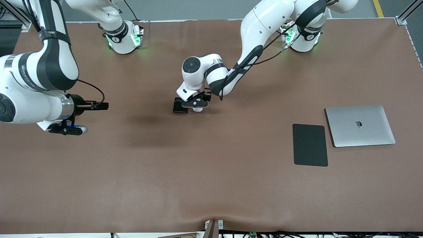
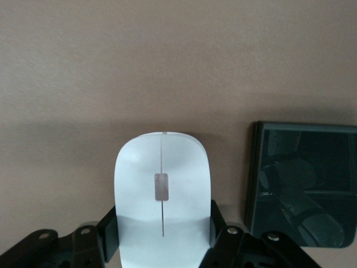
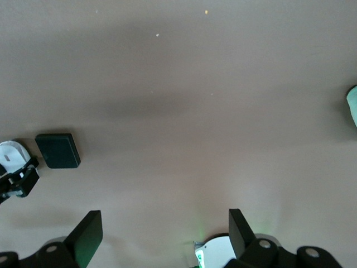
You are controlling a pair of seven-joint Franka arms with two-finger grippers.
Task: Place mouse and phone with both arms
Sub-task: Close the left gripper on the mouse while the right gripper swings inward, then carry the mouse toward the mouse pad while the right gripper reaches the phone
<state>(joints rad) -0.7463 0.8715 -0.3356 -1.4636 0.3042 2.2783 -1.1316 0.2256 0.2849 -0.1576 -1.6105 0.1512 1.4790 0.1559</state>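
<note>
The white mouse [image 2: 162, 190] lies at the middle of the brown table, and my left gripper [image 2: 162, 226] is shut on it, one black finger on each long side. From the front, only a white sliver of the mouse [image 1: 197, 109] shows under the left gripper [image 1: 195, 105]. The black glossy phone [image 1: 180, 106] lies flat right beside the mouse, toward the right arm's end, and nothing is holding the phone [image 2: 304, 184]. My right gripper [image 1: 67, 129] hangs open and empty over bare table at the right arm's end. Bare table shows between the open jaws of the right gripper [image 3: 164, 229].
A closed silver laptop [image 1: 360, 125] lies toward the left arm's end of the table. A flat matte black pad [image 1: 310, 144] lies beside it, slightly nearer the front camera. The right arm's green-lit base [image 3: 217, 254] stands at the far edge of the table.
</note>
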